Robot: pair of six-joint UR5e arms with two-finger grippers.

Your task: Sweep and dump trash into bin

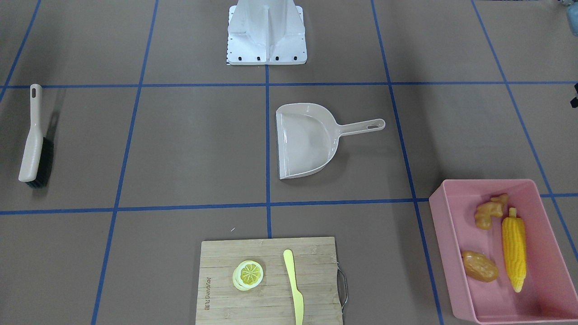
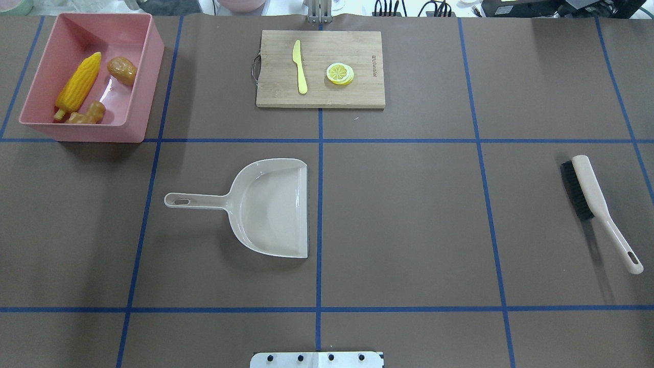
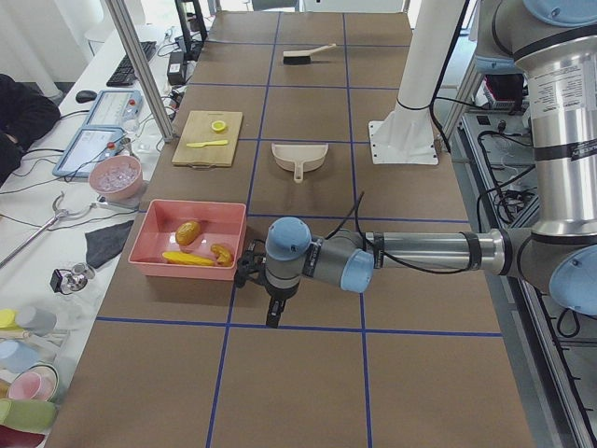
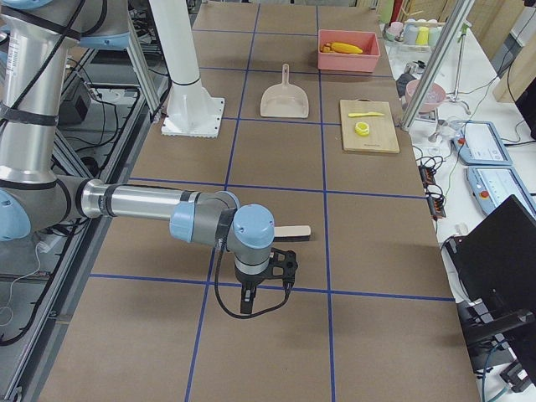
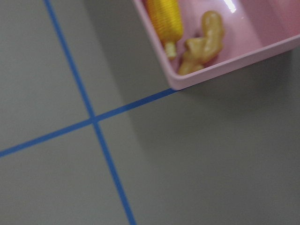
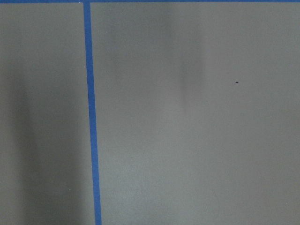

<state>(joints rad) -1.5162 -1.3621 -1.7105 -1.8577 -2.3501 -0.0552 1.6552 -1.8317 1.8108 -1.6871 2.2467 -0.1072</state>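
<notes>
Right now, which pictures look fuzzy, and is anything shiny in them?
The left wrist view is soft: the corn and ginger in the pink bin look smeared, with a white glare spot on the bin floor. The right wrist view is sharp, only table and blue tape with faint shadow bands. The overhead view is sharp.

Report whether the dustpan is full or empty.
Empty. The dustpan shows a bare beige floor in both table views; the corn cob, potato and ginger root lie in the pink bin.
</notes>
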